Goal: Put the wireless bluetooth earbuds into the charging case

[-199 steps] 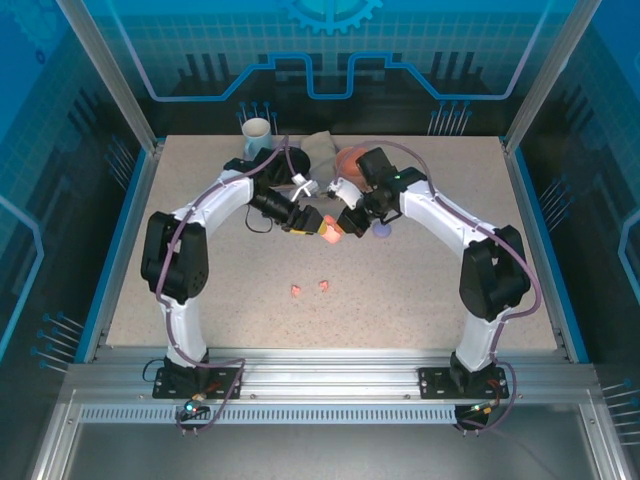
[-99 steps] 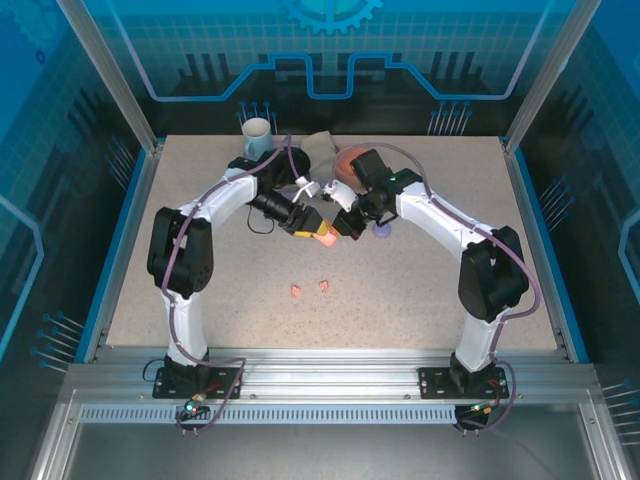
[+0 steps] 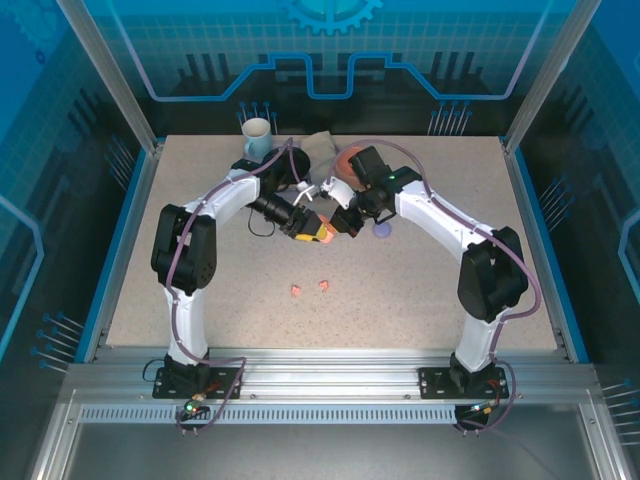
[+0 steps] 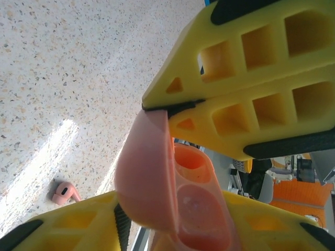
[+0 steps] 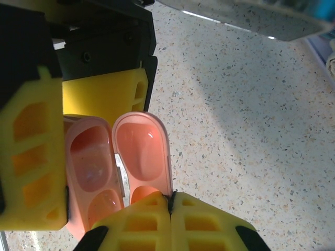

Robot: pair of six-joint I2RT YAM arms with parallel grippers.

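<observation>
Item: charging case (image 5: 90, 167), coral-pink, hinged, held open above the speckled table (image 3: 420, 300) between the two arms, towards the far middle. Two rounded wells showed in the body. The lid (image 5: 141, 151) stood swung out beside the body, its hollow inner face showing.

Left gripper (image 3: 313, 231): yellow fingers stood on either side of the case body and were closing on it.

Right gripper (image 5: 171, 201): fingertips pressed tight together, with the free rim of the lid nipped between them.

Coral-pink earbud (image 3: 296, 290): lay loose on the table, nearer the arm bases than the case and well apart from it.

Second coral-pink earbud (image 3: 324, 285): lay just beside the first, on its right. Neither was touched by a gripper. The left wrist camera caught one such bud lying on the table below the case.

Lilac item (image 3: 382, 230): small and round, on the table just beside the right gripper; too small to identify.

White cup (image 3: 257, 132): upright at the far left of the table.

Grey cloth (image 3: 322, 148): crumpled at the far edge, right of the cup.
</observation>
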